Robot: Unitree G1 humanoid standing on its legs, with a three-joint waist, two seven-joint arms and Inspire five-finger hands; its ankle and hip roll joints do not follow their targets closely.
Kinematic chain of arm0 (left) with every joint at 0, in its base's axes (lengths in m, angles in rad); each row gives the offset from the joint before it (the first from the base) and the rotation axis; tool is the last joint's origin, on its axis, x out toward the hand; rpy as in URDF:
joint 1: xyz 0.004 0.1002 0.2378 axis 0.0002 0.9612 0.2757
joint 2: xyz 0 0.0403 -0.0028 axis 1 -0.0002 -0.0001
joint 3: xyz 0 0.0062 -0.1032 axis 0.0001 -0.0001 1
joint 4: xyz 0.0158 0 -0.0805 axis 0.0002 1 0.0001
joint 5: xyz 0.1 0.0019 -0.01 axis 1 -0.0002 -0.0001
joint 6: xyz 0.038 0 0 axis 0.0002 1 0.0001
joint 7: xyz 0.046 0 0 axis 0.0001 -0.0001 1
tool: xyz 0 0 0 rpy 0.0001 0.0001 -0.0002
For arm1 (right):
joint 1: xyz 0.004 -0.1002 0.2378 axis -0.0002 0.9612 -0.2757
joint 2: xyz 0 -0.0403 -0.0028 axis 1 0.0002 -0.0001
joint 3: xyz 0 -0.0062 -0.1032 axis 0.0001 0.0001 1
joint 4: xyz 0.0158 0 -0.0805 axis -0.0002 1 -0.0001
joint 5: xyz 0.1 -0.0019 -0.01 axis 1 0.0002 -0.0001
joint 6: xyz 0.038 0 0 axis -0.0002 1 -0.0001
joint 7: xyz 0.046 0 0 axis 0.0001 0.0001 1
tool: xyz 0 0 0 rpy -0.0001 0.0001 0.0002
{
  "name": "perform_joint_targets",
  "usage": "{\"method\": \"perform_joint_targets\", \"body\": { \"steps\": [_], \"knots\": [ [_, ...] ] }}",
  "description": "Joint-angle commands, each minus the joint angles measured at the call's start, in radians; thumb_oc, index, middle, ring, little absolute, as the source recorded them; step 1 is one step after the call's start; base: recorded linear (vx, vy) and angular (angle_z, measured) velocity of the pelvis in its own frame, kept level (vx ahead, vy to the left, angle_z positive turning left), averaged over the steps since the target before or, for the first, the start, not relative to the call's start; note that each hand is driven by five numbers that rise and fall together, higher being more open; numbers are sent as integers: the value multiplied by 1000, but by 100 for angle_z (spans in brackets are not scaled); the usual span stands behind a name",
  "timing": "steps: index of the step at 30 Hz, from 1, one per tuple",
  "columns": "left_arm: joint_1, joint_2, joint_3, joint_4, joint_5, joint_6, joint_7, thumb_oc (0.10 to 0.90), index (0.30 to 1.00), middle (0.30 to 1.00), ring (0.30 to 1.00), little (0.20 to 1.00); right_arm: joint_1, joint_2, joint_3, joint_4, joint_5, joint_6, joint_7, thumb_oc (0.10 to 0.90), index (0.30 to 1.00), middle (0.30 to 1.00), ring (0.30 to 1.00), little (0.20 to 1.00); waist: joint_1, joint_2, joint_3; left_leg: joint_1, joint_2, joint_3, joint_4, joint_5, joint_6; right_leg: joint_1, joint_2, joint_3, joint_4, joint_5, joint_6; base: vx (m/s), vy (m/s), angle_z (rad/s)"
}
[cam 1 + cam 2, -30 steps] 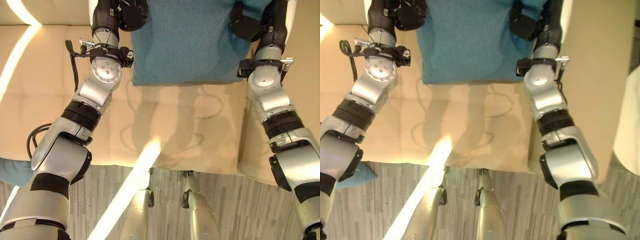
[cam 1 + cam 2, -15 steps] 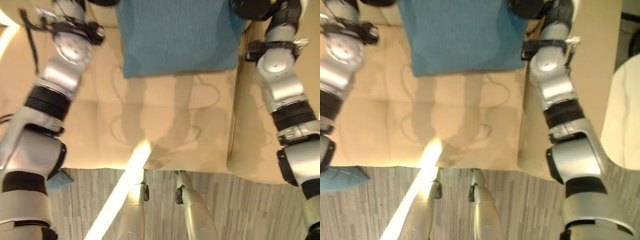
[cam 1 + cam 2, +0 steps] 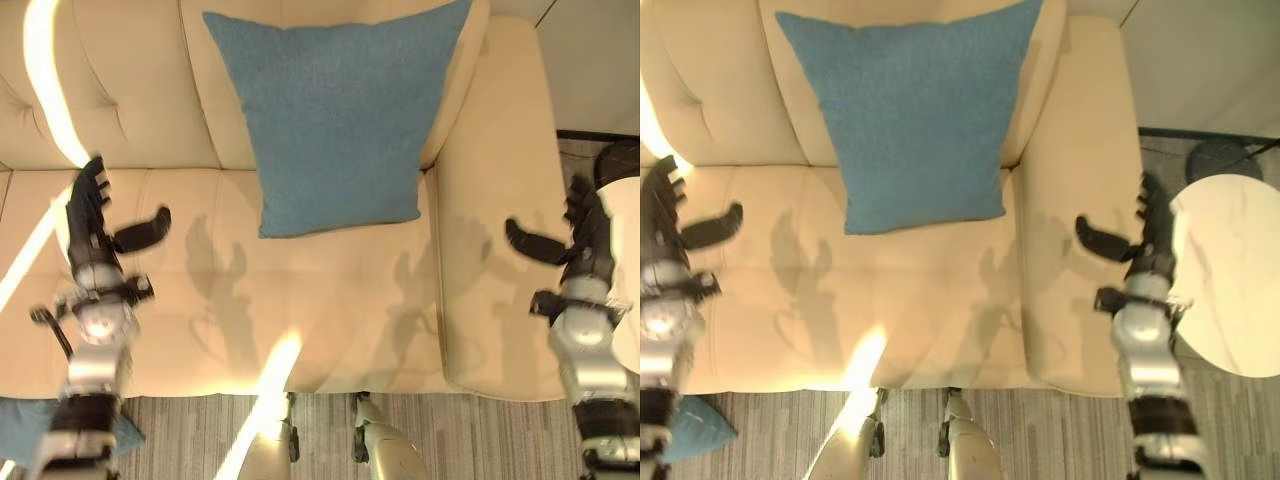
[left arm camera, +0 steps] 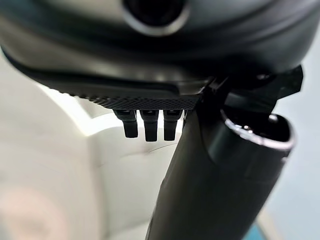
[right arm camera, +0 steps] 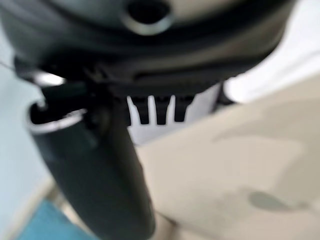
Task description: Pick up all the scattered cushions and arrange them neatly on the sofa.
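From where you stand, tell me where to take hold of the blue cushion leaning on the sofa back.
Probably best by its two side edges, one hand from each side: the blue cushion stands tilted against the sofa backrest, lower edge on the seat, both flanks free.

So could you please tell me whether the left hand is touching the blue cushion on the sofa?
Apart. In the left eye view the left hand hangs open, with bare sofa between it and the blue cushion.

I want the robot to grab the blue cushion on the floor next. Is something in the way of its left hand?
Nothing visible blocks it. The left hand hangs open above the sofa seat, and the floor cushion peeks out past the seat's front edge, below that arm.
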Motion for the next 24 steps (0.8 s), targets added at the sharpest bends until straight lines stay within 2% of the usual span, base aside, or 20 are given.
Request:
{"method": "perform_joint_targets", "body": {
  "steps": [1, 5, 11, 13, 14, 19, 21, 22, 23, 24],
  "knots": [
    [24, 6, 30, -22, 19, -80, -49, 800, 900, 900, 900, 900, 19, -41, -9, -27, -87, -60, 40, 800, 900, 900, 900, 900, 6, -14, -166, 104, -32, 28, 2, -163, -4, 51, -33, -14, 5, -93, 81, 0, 0, 0],
    [194, -76, 46, 50, 49, -43, -123, 800, 900, 900, 900, 900, 135, 22, -29, 2, -151, -43, 80, 800, 900, 900, 900, 900, 8, -15, -190, 134, -31, 30, 2, -162, -2, 86, -37, -22, 5, -94, 85, -2, 10, -1],
    [310, -136, -22, 267, 156, 16, -195, 800, 900, 900, 900, 900, 199, 106, 20, 122, -195, -36, 109, 800, 900, 900, 900, 900, 11, -13, -214, 187, -31, 43, 2, -169, 1, 142, -43, -28, 5, -93, 87, -22, 52, 2],
    [317, -145, -31, 305, 169, 21, -198, 800, 900, 900, 900, 900, 203, 115, 34, 149, -203, -34, 111, 800, 900, 900, 900, 900, 12, -15, -214, 200, -32, 46, 2, -173, 4, 153, -42, -24, 5, -93, 87, -46, 70, -1],
    [314, -173, -61, 456, 211, 41, -208, 800, 900, 900, 900, 900, 199, 137, 78, 248, -225, -22, 113, 800, 900, 900, 900, 900, 13, -20, -222, 231, -36, 52, 2, -184, 11, 179, -43, -19, 5, -95, 86, -42, 73, -3],
    [299, -206, -99, 624, 235, 51, -205, 800, 900, 900, 900, 900, 185, 155, 145, 381, -256, -4, 107, 800, 900, 900, 900, 900, 24, -23, -209, 271, -44, 52, 2, -191, 29, 211, -42, -7, 11, -93, 86, -82, 88, -17],
    [263, -207, -134, 750, 271, 63, -184, 800, 900, 900, 900, 900, 156, 183, 198, 501, -259, 10, 104, 800, 900, 900, 900, 900, 32, -20, -176, 286, -41, 50, 2, -184, 43, 172, -56, -2, 138, -111, 93, -224, 83, -12],
    [262, -207, -134, 751, 271, 62, -184, 800, 900, 900, 900, 900, 155, 183, 198, 502, -259, 9, 104, 800, 900, 900, 900, 900, 32, -20, -175, 286, -42, 50, 2, -184, 43, 171, -56, -2, 141, -112, 93, -258, 11, -26],
    [243, -200, -155, 765, 276, 61, -173, 800, 900, 900, 900, 900, 146, 197, 210, 537, -252, 15, 99, 800, 900, 900, 900, 900, 24, -17, -152, 280, -36, 34, 3, -170, 49, 145, -39, 49, 210, -133, 95, -153, 1, -19],
    [242, -199, -155, 766, 276, 61, -173, 800, 900, 900, 900, 900, 146, 197, 210, 538, -252, 15, 98, 800, 900, 900, 900, 900, 24, -17, -151, 280, -36, 34, 3, -170, 49, 144, -39, 50, 213, -135, 95, -242, -9, -8]
  ]
}}
